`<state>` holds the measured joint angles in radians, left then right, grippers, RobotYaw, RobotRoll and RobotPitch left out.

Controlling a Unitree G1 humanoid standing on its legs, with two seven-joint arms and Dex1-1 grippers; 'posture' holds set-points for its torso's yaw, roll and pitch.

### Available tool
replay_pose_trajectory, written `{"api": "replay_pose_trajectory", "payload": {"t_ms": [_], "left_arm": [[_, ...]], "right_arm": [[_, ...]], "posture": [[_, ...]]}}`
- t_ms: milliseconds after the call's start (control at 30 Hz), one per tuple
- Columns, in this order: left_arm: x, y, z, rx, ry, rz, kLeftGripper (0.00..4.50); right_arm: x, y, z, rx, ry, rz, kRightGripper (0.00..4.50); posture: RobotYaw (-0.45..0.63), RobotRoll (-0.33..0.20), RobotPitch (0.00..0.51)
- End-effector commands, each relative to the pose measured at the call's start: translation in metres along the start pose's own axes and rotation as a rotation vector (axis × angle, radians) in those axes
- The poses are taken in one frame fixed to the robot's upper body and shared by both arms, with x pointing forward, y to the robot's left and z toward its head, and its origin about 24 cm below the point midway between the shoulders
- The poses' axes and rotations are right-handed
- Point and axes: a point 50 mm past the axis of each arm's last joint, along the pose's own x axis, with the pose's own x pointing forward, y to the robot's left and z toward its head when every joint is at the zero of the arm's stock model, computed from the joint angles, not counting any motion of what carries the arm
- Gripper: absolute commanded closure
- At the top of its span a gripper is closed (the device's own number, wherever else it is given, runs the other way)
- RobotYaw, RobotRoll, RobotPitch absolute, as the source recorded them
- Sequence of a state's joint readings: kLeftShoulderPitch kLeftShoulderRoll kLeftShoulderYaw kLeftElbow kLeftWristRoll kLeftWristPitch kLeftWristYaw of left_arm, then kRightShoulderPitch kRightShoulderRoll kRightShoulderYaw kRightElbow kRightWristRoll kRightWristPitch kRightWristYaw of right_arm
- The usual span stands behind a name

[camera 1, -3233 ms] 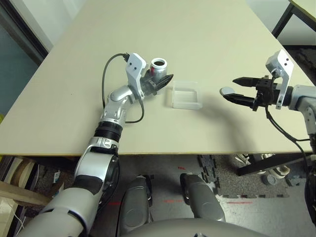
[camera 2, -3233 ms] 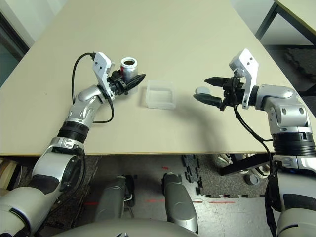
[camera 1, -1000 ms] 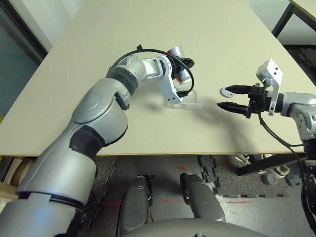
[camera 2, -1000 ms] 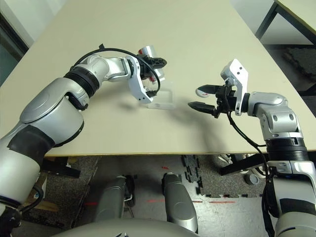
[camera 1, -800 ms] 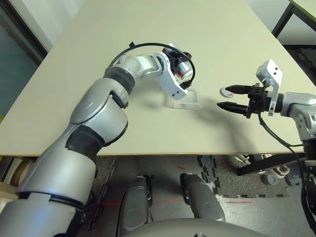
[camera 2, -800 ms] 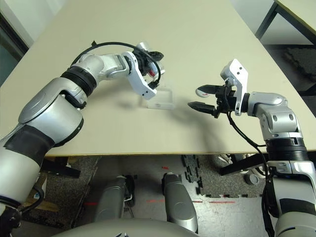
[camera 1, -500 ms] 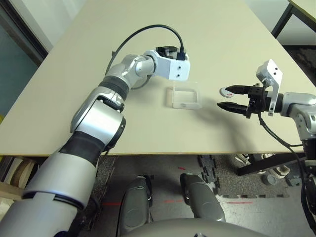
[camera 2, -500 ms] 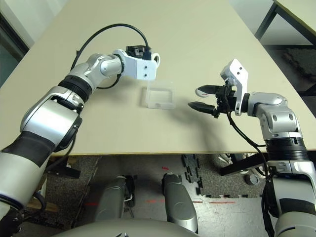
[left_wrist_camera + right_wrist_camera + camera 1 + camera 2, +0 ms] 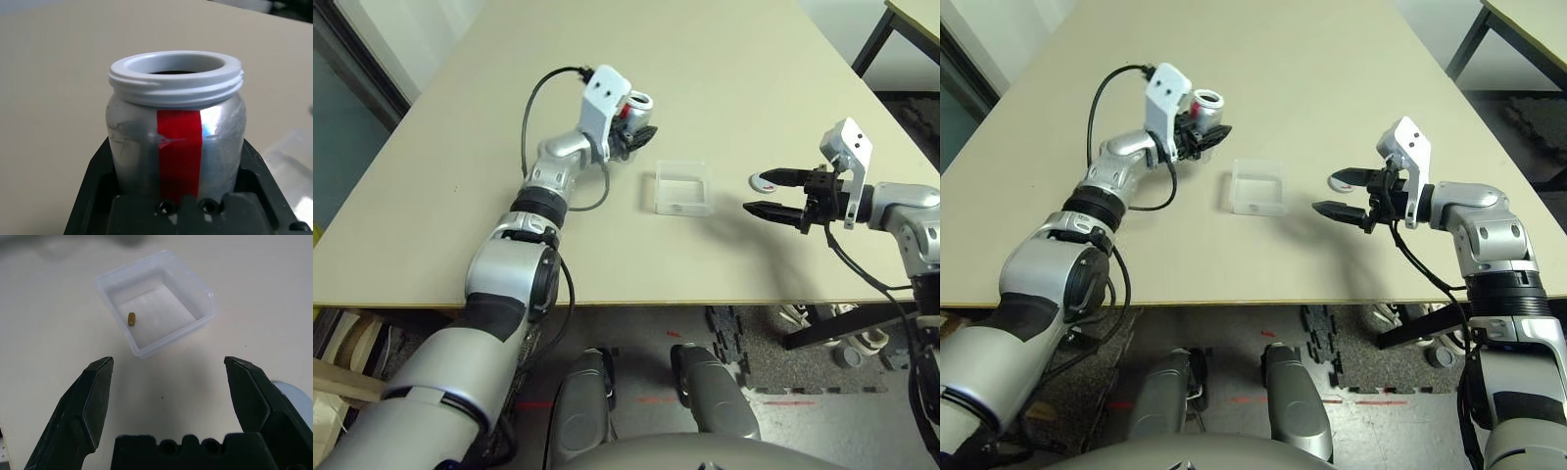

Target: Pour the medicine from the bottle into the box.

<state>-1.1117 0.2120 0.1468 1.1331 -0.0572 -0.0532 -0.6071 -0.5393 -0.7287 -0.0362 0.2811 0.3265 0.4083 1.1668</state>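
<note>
right wrist view: brown pill (image 9: 131, 319) in clear plastic box (image 9: 156, 308); left gripper (image 9: 177, 171) clamps silvery bottle (image 9: 178, 147), right gripper (image 9: 168, 361) empty, wide.

Pale table (image 9: 734, 264); directly on it, the clear box (image 9: 683, 189) and the round cap (image 9: 763, 183).

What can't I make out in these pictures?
- Inside the bottle: dark past the rim in the left wrist view, so any medicine left there is hidden.
- The bottle's lower part: hidden by the left gripper in the left eye view.
- Part of the cap: cut off by the right wrist view's edge and covered by the right gripper.
</note>
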Motion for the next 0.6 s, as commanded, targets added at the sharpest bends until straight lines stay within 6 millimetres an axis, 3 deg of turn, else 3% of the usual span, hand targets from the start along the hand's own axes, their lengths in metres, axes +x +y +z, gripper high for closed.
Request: {"api": "replay_pose_trajectory", "payload": {"t_ms": [33, 600], "left_arm": [[-0.005, 0.002, -0.011, -0.031, -0.007, 0.033, 1.91], [-0.006, -0.005, -0.034, -0.115, -0.045, 0.079, 1.91]], "right_arm": [[0.001, -0.001, 0.001, -0.019, 0.019, 0.010, 0.00], [-0.001, -0.003, 0.003, -0.035, 0.023, 0.006, 0.00]], "posture": [[-0.21, 0.000, 0.129], [-0.22, 0.000, 0.136]]}}
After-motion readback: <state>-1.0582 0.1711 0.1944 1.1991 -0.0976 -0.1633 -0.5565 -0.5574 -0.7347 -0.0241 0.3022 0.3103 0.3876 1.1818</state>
